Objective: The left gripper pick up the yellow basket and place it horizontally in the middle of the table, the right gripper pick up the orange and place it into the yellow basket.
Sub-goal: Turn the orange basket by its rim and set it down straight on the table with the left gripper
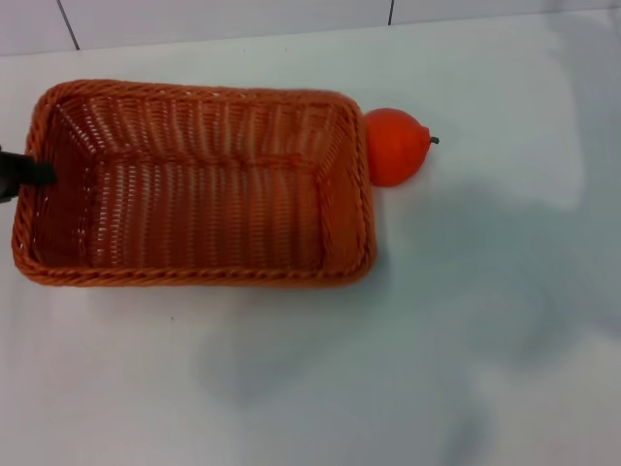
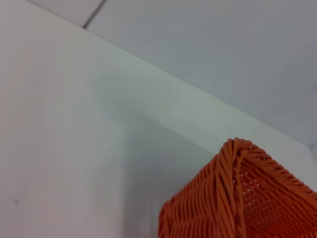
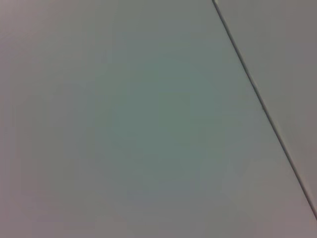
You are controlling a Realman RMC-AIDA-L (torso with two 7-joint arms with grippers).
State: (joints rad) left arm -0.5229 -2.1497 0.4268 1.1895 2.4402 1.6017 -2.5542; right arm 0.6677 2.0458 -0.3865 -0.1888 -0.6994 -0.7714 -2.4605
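The basket [image 1: 194, 277], an orange-brown woven one, lies lengthwise on the white table [image 1: 456, 320], left of the middle and empty inside. The orange [image 1: 396, 146] rests on the table against the basket's right end near its far corner, with its stem pointing right. My left gripper [image 1: 27, 173] shows as a black tip at the basket's left rim, at the left edge of the head view. The left wrist view shows one corner of the basket [image 2: 237, 198] over the table. My right gripper is out of view; its wrist view shows only a plain pale surface with a seam.
A tiled wall [image 1: 223, 17] runs along the table's far edge. Bare white tabletop stretches in front of the basket and to the right of the orange.
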